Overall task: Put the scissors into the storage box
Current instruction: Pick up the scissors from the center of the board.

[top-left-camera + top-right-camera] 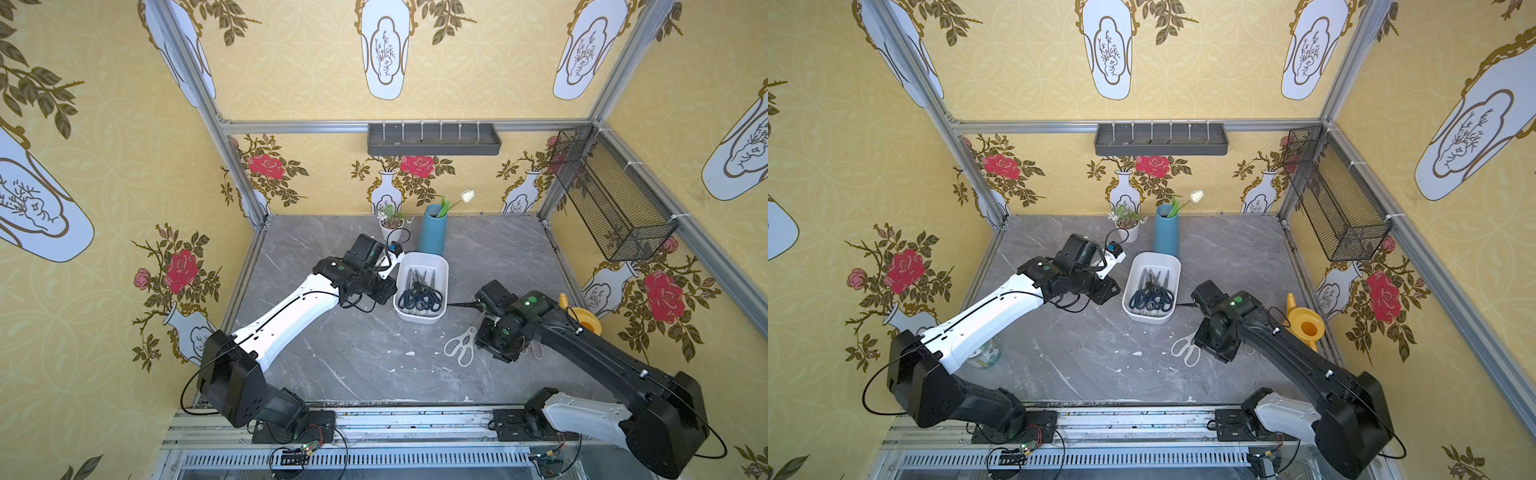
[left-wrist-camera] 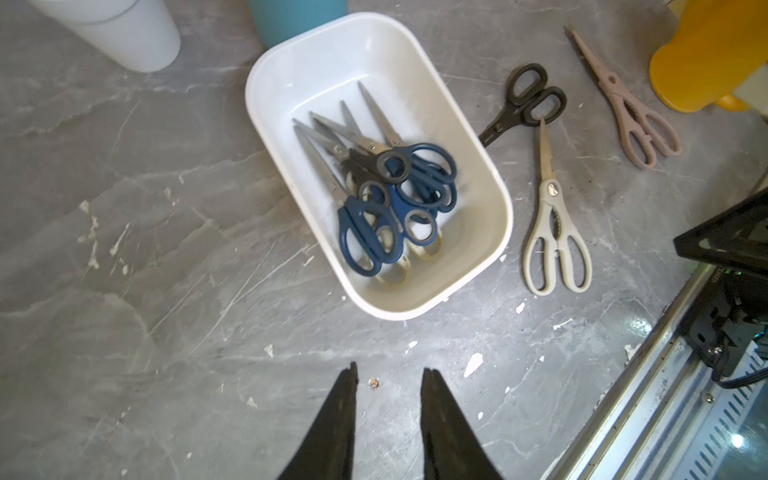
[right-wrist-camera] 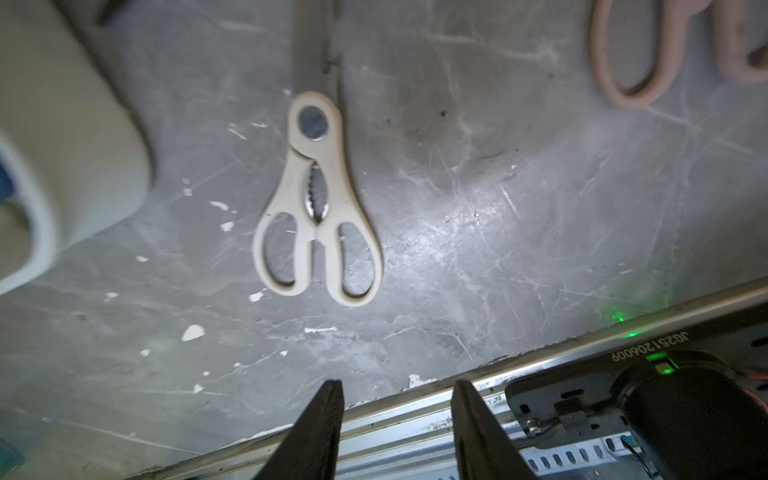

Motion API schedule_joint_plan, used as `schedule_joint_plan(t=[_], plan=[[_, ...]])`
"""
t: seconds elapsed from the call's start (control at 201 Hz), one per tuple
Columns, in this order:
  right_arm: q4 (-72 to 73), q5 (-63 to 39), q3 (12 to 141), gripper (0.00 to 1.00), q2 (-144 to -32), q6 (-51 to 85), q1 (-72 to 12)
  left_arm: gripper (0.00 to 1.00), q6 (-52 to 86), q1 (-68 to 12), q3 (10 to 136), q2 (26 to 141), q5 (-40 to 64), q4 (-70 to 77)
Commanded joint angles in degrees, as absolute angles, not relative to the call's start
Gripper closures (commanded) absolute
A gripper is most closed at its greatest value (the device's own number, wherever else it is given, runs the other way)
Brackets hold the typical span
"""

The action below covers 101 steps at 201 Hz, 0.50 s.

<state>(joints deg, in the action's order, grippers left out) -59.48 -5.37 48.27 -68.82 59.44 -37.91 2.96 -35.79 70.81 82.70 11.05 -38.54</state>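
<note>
The white storage box (image 1: 444,266) stands mid-table and holds several scissors (image 1: 419,293) with dark blue and black handles, piled handles together (image 2: 395,195). Right of the box, cream-handled shears (image 1: 460,345) (image 2: 555,232) lie flat on the table. Black-handled scissors (image 2: 525,99) lie with their tips at the box wall. Pinkish shears (image 2: 627,108) lie further right. My left gripper (image 2: 390,374) is open and empty over bare table just left of the box. My right gripper (image 3: 399,384) is open and empty above the cream shears (image 3: 318,208).
A blue vase (image 1: 432,230) and a white flower pot (image 1: 391,226) stand right behind the box. A yellow watering can (image 1: 584,322) sits by the right wall. A can (image 1: 986,353) stands under my left arm. A grey tray (image 1: 434,139) and a mesh basket (image 1: 611,195) hang on the walls.
</note>
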Motion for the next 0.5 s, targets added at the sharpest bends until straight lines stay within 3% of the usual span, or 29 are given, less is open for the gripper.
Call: schedule_joint_plan(t=[0.0, 0.498], plan=[[-49.8, -9.7, 46.3, 0.57, -72.1, 54.4, -37.8, 0.68, 1.8, -34.3, 66.0, 79.1, 11.9, -37.0], [-44.3, -5.9, 44.4, 0.66, -84.6, 50.2, -36.8, 0.67, -0.9, -32.1, 55.9, 70.2, 10.3, -37.0]])
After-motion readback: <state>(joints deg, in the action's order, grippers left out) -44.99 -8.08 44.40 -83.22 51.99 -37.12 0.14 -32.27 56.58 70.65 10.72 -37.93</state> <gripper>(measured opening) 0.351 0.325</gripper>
